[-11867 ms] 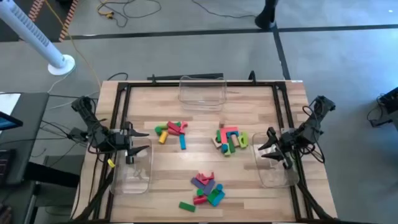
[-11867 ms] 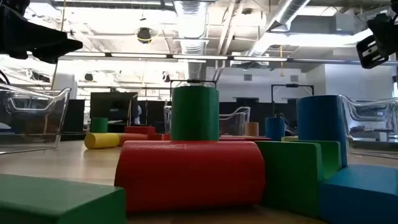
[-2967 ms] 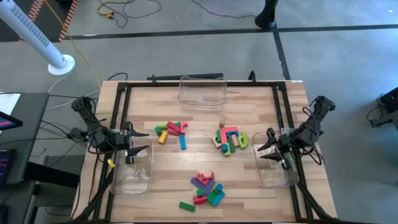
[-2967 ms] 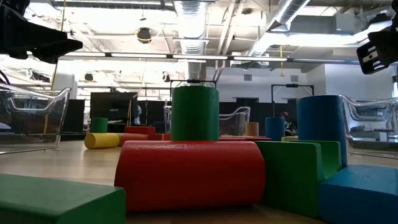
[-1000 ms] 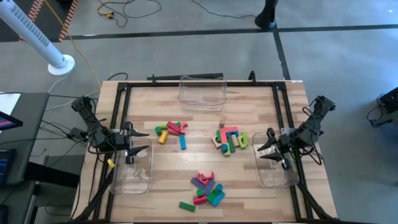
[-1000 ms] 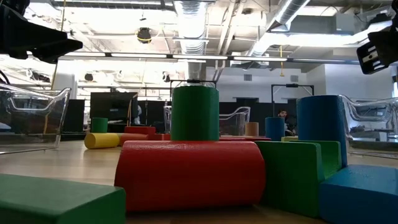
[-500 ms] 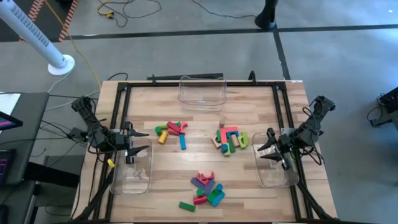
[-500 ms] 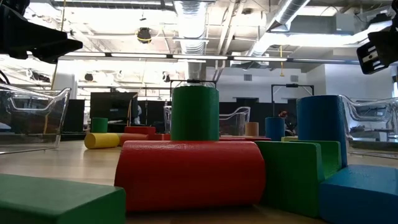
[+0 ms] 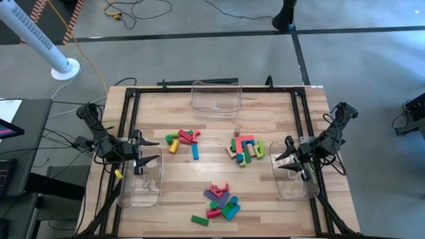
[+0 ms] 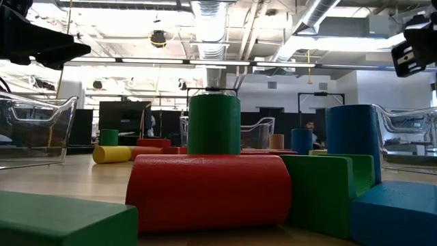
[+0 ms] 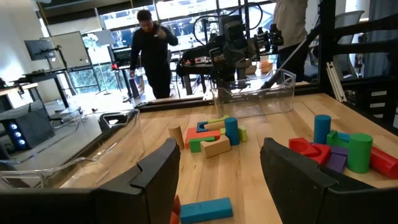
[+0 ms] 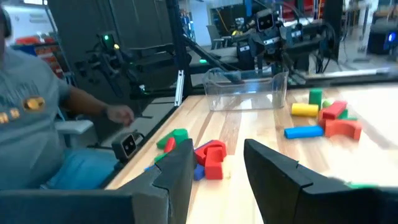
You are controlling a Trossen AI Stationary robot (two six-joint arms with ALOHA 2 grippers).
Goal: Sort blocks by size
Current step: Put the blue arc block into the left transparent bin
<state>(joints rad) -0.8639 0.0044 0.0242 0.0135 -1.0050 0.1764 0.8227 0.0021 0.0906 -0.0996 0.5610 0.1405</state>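
Observation:
The blocks lie in three loose heaps on the wooden table: one left of centre (image 9: 184, 141), one right of centre (image 9: 246, 149), one near the front edge (image 9: 219, 200), with a lone green bar (image 9: 199, 220) beside it. In the low view a red cylinder (image 10: 212, 188) lies flat before an upright green one (image 10: 214, 123). My left gripper (image 9: 151, 151) hovers open at the table's left side, over the left bin's far end. My right gripper (image 9: 281, 158) hovers open at the right side, over the right bin's far end. Both point level toward the table's middle, fingers (image 11: 158, 177) (image 12: 273, 168) with nothing between them.
Three clear plastic bins stand on the table: one at the far edge (image 9: 216, 98), one at the near left (image 9: 143, 184), one at the near right (image 9: 295, 180). A black frame (image 9: 212, 87) runs round the table. A seated person (image 12: 37, 124) shows beyond the table.

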